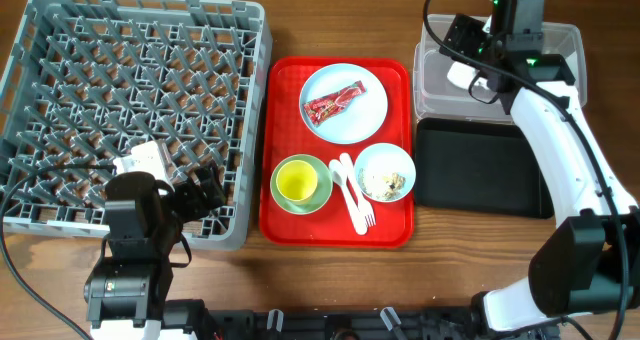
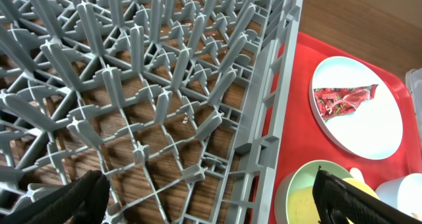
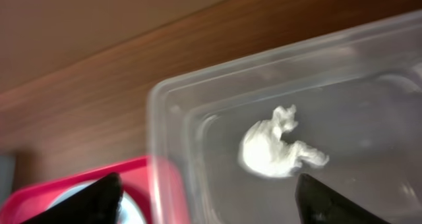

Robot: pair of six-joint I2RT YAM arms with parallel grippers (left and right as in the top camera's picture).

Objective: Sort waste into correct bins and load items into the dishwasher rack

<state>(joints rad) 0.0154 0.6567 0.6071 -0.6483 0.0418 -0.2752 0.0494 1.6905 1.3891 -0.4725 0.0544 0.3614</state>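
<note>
Gaping empty — right fingers (image 3: pixel 89 203) over tissue (image 3: pixel 277 148), left fingers (image 2: pixel 66 201) over rack (image 2: pixel 165 85) — only tips visible

The grey dishwasher rack (image 1: pixel 257 130) sits at the left, its pegs bare. Beside it on the red tray (image 1: pixel 285 225), a round pale blue plate (image 1: pixel 350 128) carries the shiny red wrapper (image 1: pixel 334 103), lying flat and slanted. Below, the yellow cup (image 1: pixel 296 183) stands upright inside the pale green bowl (image 1: pixel 305 208). The small pale blue bowl (image 1: pixel 370 158) holds beige-white crumbs (image 1: pixel 388 185). The white spoon (image 1: pixel 337 170) and fork (image 1: pixel 366 217) lie side by side between the bowls. The crumpled white tissue (image 3: pixel 277 148) rests in the clear tub (image 1: pixel 430 80), with the black tray (image 1: pixel 470 165) just in front of it.
</note>
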